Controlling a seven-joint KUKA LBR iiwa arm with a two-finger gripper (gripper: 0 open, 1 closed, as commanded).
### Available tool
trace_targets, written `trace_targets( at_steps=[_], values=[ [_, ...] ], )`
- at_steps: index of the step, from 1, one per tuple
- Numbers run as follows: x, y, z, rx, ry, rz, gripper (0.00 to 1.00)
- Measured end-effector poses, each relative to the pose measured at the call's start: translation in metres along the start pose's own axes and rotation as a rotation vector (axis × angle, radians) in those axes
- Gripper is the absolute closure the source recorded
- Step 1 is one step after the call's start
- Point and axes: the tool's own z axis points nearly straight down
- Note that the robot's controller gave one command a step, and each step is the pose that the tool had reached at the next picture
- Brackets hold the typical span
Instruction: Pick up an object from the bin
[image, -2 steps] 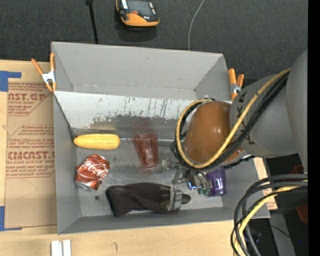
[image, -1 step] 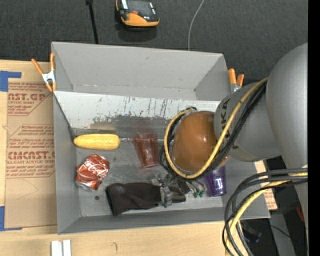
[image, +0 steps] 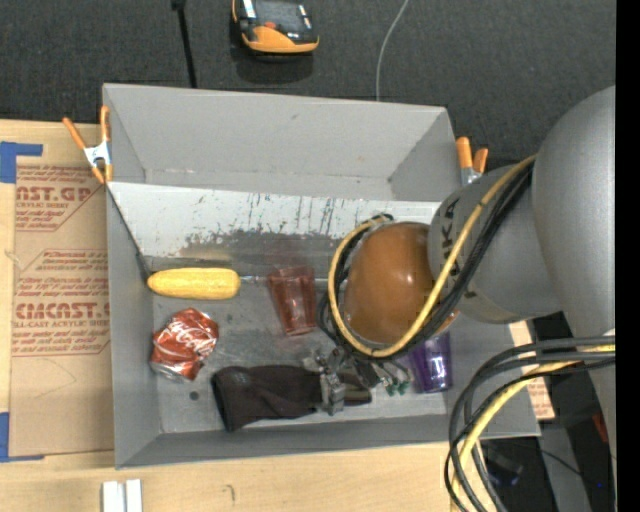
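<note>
My gripper (image: 336, 388) reaches down at the bin's front middle, below the orange dome on the wrist. Its fingertips rest at the right end of a dark brown cloth (image: 264, 393) that lies crumpled along the front wall. A translucent red-brown cup (image: 293, 300) lies on its side just behind the gripper. A purple object (image: 433, 365) lies to its right, partly hidden by the arm. Beside it a small green piece (image: 401, 385) shows.
A yellow corn cob (image: 194, 283) lies at the left by the back slope. In front of it sits a crushed red cola can (image: 184, 343). The arm and its cables cover the bin's right side.
</note>
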Motion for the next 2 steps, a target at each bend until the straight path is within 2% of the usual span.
trace_targets(
  at_steps=[1,2],
  values=[
    [-0.0014,0.0175,-0.0859,0.0,-0.002,-0.048,1.0],
    [-0.0014,0.0174,-0.0859,0.0,-0.002,-0.048,1.0]
  ],
)
